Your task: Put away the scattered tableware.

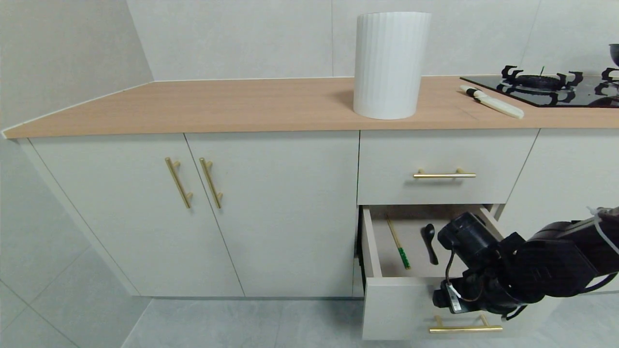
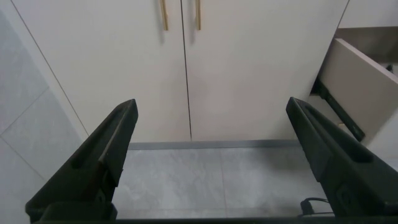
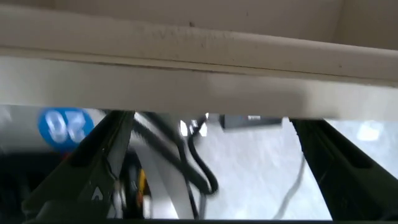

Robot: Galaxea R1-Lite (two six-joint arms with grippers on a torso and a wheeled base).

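The lower drawer stands pulled out. A pair of wooden chopsticks with green tips and a black spoon lie in it. A white-handled knife rests on the counter beside the stove. My right arm hangs low at the drawer's front panel, just above its gold handle. The right gripper is open and empty, its fingers spread wide right under the panel's pale edge. My left gripper is open too, holding nothing, low over the floor and facing the cabinet doors.
A tall white ribbed container stands on the wooden counter. A black gas stove sits at the far right. The upper drawer is closed. Grey tiled floor lies to the left of the open drawer.
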